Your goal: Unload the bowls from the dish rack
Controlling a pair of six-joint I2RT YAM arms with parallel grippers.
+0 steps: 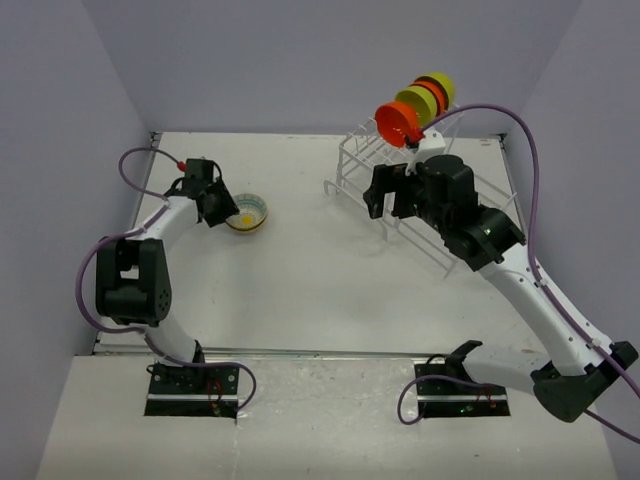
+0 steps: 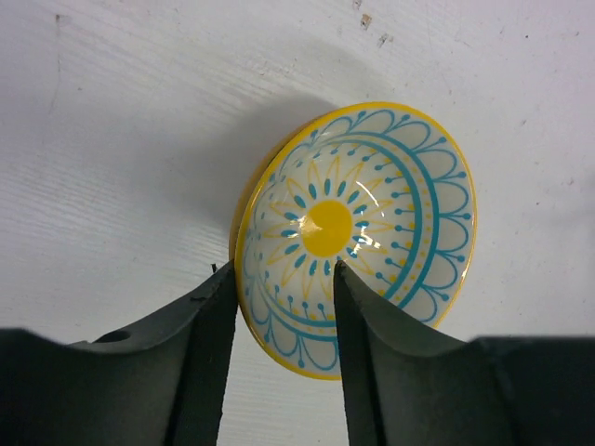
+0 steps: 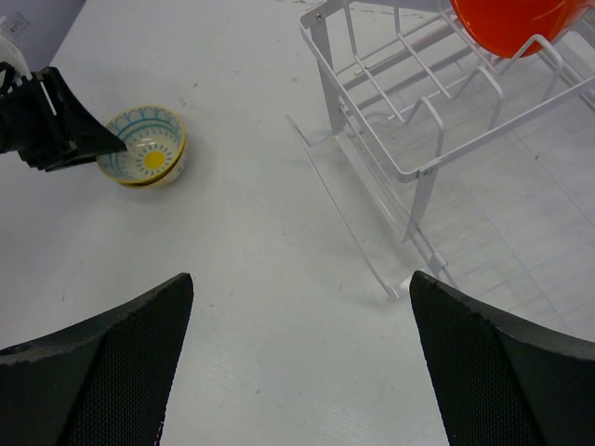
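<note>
Straddling the rim of the cream bowl (image 2: 372, 204) that's sitting on the table (image 1: 330, 280) well clear of the dish rack (image 3: 402, 175), the left gripper (image 2: 281, 271) might be pinching or not, can't tell, while the right gripper (image 3: 299, 279) hangs wide open and empty, probably lining up for the orange-red bowl (image 1: 398, 123) slotted there.

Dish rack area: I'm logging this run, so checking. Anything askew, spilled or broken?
Nothing stands out. The patterned bowl sits upright and intact on the table; the remaining bowls stand on edge at the far end of the dish rack. No spills.
</note>
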